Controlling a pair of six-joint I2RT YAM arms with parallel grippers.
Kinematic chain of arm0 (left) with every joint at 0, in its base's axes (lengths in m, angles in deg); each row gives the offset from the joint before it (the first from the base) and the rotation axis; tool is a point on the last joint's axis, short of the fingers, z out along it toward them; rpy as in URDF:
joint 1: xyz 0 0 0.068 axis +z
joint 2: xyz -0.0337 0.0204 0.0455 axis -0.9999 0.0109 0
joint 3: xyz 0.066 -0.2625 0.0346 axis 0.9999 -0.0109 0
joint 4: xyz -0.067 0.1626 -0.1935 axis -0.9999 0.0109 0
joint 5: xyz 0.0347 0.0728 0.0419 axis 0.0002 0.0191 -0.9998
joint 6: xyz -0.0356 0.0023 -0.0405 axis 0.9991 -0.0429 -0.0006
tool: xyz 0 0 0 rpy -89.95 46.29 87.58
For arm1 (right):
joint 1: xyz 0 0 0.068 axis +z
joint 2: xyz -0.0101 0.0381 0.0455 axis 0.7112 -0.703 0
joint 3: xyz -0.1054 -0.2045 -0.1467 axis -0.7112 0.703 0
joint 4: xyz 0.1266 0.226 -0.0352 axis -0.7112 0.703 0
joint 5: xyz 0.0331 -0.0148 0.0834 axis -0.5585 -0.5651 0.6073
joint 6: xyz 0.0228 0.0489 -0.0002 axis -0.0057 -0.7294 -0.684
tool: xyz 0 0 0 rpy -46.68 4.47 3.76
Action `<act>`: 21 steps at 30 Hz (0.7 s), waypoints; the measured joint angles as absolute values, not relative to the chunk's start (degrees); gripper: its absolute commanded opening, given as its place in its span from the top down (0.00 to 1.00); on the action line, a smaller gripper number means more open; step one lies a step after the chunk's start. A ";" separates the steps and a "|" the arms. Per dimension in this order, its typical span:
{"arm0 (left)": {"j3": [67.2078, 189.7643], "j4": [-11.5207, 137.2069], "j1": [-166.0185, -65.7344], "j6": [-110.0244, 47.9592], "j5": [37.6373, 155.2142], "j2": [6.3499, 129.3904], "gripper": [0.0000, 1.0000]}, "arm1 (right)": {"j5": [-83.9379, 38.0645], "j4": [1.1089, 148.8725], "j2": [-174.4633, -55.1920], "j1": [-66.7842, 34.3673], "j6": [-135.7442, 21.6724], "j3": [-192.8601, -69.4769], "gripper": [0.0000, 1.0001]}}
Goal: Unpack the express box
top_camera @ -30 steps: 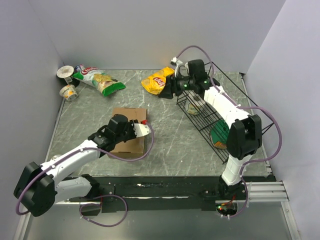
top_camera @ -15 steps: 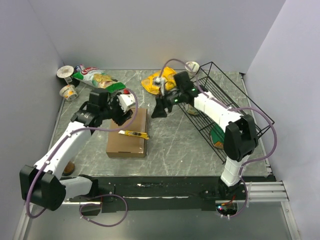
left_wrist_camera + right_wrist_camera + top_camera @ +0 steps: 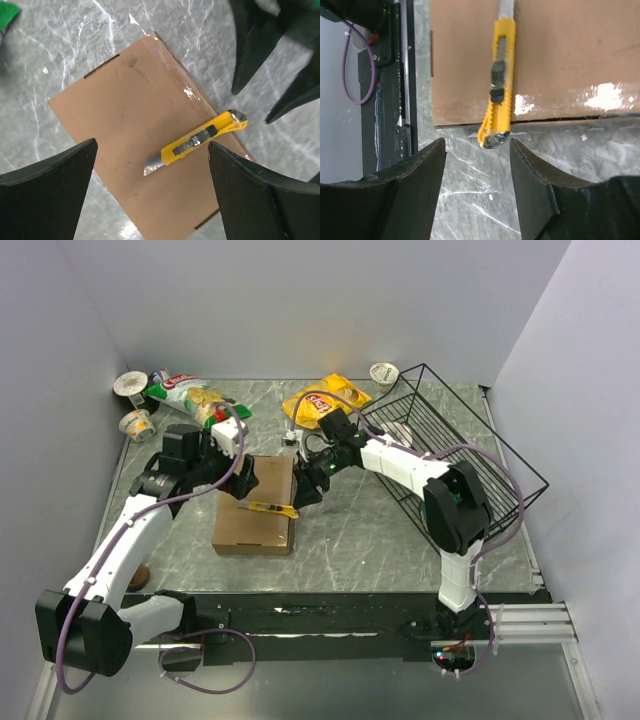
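Risk: my open right gripper (image 3: 477, 150) could knock the overhanging knife (image 3: 500, 75) off the right edge of the express box (image 3: 560, 50); left gripper (image 3: 152, 144) gapes too.

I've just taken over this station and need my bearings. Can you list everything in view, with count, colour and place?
Flat cardboard express box: one, brown, lid shut, table centre-left.
Plastic utility knife: one, yellow, lying on the box lid, butt end overhanging its right edge.
Wire basket: one, black, right side.
Green snack bag: one, far left.
Yellow snack bag: one, far centre.
Small round cups: four, white; two in the far left corner, one at the far edge by the basket, one in the basket.
Marbled table: one, grey.
Left gripper: black fingers, open, above the box.
Right gripper: black fingers, open, at the knife's butt end.
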State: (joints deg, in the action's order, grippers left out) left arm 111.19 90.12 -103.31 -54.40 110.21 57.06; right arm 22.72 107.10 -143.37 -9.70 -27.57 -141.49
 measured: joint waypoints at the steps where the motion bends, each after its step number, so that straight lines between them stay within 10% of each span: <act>1: 111.10 90.27 -102.61 -52.98 110.88 56.67 0.02 | 22.57 107.10 -144.33 -9.70 -27.87 -141.49 0.40; 21: 109.24 90.49 -92.29 -38.65 118.43 56.17 0.02 | 27.11 107.06 -152.27 -9.68 -30.30 -143.34 0.47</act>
